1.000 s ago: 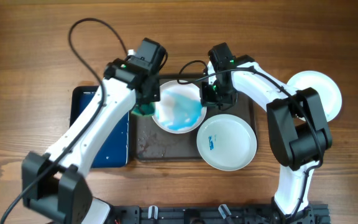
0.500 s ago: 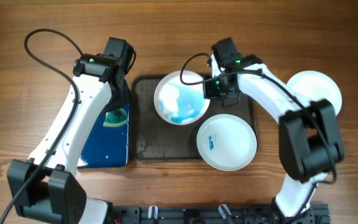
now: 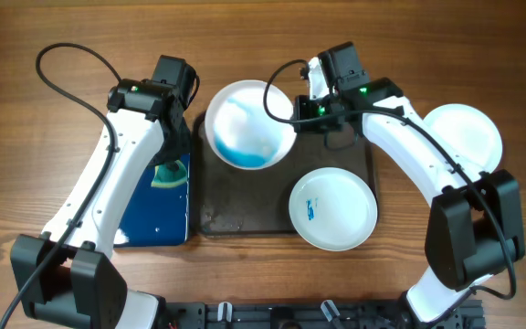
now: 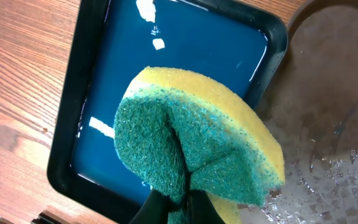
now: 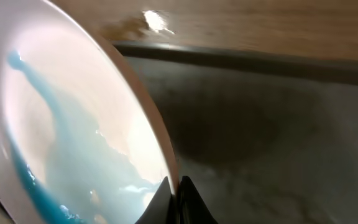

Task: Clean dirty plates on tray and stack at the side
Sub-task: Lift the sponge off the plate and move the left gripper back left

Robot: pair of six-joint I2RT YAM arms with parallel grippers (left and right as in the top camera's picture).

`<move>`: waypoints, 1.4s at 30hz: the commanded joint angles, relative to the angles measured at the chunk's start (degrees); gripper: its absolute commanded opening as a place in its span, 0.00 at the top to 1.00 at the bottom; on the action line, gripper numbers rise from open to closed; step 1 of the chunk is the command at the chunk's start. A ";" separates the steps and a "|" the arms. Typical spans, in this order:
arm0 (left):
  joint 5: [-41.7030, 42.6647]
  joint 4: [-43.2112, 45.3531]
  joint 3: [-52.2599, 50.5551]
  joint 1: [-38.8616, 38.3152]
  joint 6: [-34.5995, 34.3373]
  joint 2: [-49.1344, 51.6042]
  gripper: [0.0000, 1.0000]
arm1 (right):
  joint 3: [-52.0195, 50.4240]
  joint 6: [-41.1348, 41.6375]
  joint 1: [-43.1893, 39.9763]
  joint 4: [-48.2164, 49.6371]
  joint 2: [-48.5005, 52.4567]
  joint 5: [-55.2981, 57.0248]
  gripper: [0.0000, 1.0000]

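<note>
My right gripper (image 3: 298,111) is shut on the right rim of a white plate (image 3: 247,123) with blue smears and holds it tilted above the back of the dark brown tray (image 3: 245,206). In the right wrist view the plate (image 5: 73,130) stands on edge between my fingers (image 5: 174,186). A second smeared plate (image 3: 332,208) lies at the tray's front right. A clean white plate (image 3: 468,135) lies on the table at the far right. My left gripper (image 3: 173,155) is shut on a yellow-green sponge (image 4: 194,143) over the dark blue tray (image 4: 166,68).
The dark blue tray (image 3: 153,206) of water sits left of the brown tray. A black cable (image 3: 71,64) loops over the back left of the table. The brown tray's floor (image 4: 334,112) is wet.
My right gripper has lifted the smeared plate off the tray, tilted it and carried it back and left. My left gripper earlier moved the sponge from the plate to over the blue tray.
</note>
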 commanded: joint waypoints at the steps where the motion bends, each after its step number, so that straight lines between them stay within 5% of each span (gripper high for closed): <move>1: -1.11 -0.83 1.03 0.26 -0.96 -0.85 0.96 | 0.11 3.50 -0.48 2.73 -1.09 -8.72 0.96; 22: -2.69 -1.29 1.03 0.61 -0.76 -0.85 0.96 | 0.11 5.46 -0.50 6.16 -1.09 -15.50 0.95; 42: -0.90 -1.27 1.03 10.29 -0.79 -0.85 0.96 | 0.11 2.51 -0.50 6.16 -1.09 -15.89 0.96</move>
